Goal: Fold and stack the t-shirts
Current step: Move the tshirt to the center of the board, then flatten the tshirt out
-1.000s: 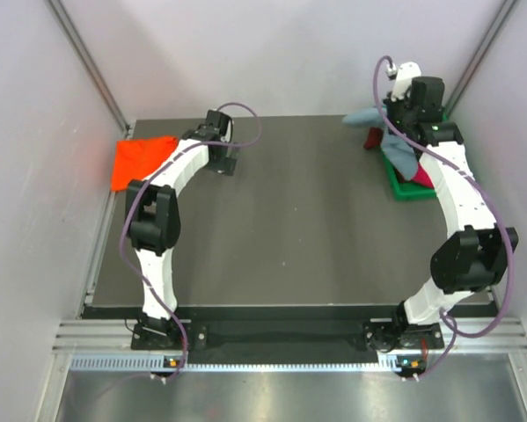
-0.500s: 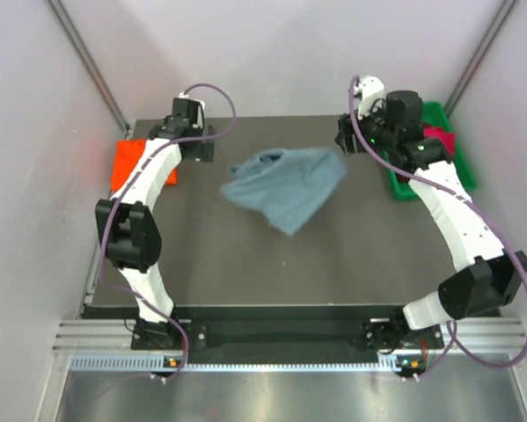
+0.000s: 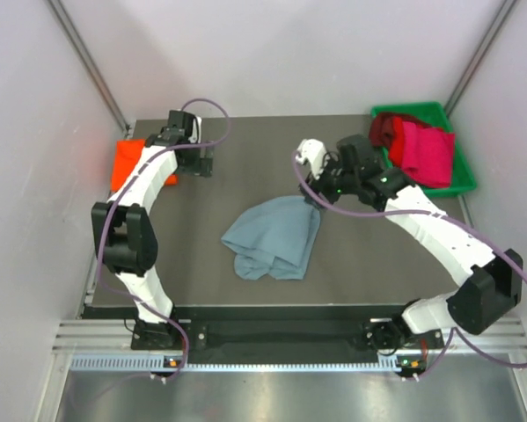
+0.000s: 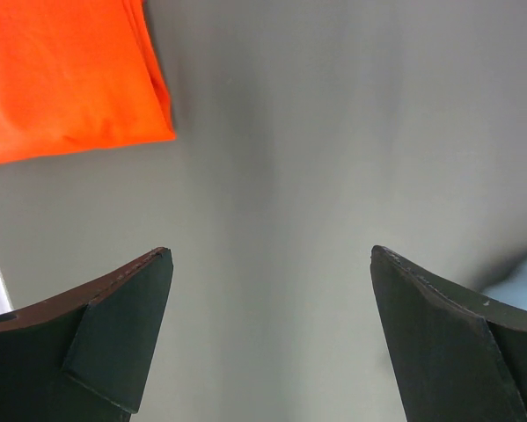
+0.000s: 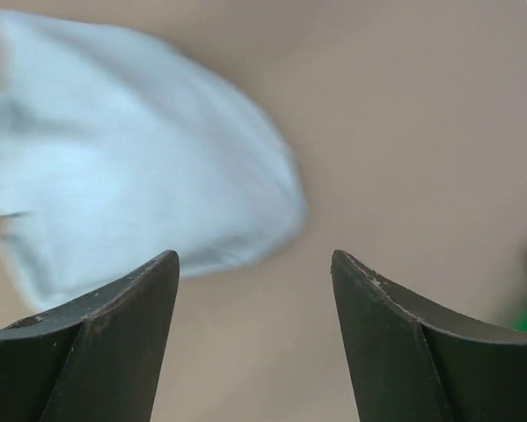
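Near edge: both arm bases are bolted to a metal rail at the bottom of the top view. The counter (image 3: 377, 264) is a dark, matt slab.

Blue shirt (image 3: 274, 237): lies bunched on the counter, lower centre of the frame. Its long axis runs diagonally from a rounded, doubled-over end at lower left to a narrower end at upper right. That upper-right end points at the right fingers (image 3: 320, 192), which hang just above it. In the right wrist view they stand well apart with nothing between them, and the shirt (image 5: 131, 149) lies on the counter beyond the tips.

Left fingers (image 3: 204, 161): upper left of the frame, spread to their widest and holding nothing, with bare counter showing between them. The orange shirt (image 3: 131, 163) lies folded flat beside them at the counter's left edge, its long side running near to far.

Far right corner: a green bin (image 3: 461, 180) holds crimson shirts (image 3: 421, 145), heaped.

Room: pale walls on three sides, with grey struts in the far corners.

Change noted: half a second ago the blue shirt was spread out higher in the frame, by the right fingers. It is now lower and more crumpled. A second ago the right arm was over the bin with the shirt in its grip.
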Controlling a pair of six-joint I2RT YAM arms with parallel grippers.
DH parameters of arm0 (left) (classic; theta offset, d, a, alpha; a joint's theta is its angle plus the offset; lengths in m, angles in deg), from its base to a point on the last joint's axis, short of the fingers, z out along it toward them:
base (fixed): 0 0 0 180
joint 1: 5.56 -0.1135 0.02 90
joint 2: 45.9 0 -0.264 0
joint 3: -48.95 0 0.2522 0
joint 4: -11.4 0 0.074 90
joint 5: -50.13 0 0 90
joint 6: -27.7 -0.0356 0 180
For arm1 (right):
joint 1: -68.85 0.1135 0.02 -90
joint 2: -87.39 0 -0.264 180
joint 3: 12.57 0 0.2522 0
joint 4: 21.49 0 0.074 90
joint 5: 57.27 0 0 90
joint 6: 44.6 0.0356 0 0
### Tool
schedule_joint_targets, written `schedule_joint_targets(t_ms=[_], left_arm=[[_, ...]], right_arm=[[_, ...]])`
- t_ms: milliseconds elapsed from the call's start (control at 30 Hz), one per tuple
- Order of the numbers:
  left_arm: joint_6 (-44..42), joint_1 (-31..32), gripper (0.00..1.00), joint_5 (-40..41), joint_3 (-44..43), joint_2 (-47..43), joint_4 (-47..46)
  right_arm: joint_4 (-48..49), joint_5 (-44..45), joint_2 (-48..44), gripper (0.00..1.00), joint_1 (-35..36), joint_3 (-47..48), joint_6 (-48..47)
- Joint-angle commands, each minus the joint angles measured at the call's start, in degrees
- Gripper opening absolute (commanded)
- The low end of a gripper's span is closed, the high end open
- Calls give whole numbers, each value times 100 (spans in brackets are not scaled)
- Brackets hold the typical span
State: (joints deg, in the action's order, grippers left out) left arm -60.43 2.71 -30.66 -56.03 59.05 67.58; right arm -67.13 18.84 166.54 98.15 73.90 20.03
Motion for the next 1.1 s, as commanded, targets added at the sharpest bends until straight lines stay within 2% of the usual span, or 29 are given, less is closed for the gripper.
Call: schedule_joint_targets(t_ms=[0, 100, 267, 467, 567, 700, 767, 900, 1067], left_arm=[[235, -194, 99, -543, -45, -729, -84], [305, -264, 99, -447, -107, -765, 109], [446, -642, 96, -895, 43, -757, 39], [218, -1047, 93, -895, -106, -616, 13], [139, -1091, 93, -895, -81, -738, 4], [138, -1100, 93, -1246, 78, -923, -23], [173, -1091, 93, -1343, 131, -1011, -31], [217, -1100, 93, -1466, 227, -1090, -93], [296, -1100, 93, -1510, 228, -1020, -172]], right_arm=[[-117, -683, 3, 71, 506, -46, -313], [-38, -966, 363, 70, 883, 50, -92], [349, -1124, 1083, 68, 1603, 182, 23], [419, -1195, 2226, 62, 2473, 929, 14], [472, -1143, 2630, 61, 2598, 1254, 75], [708, -539, 2842, 60, 2660, 1317, 50], [823, -195, 2860, 63, 2704, 1237, 14], [1157, 1149, 2904, 63, 2853, 939, -257], [1070, 1371, 3000, 59, 2853, 833, -443]])
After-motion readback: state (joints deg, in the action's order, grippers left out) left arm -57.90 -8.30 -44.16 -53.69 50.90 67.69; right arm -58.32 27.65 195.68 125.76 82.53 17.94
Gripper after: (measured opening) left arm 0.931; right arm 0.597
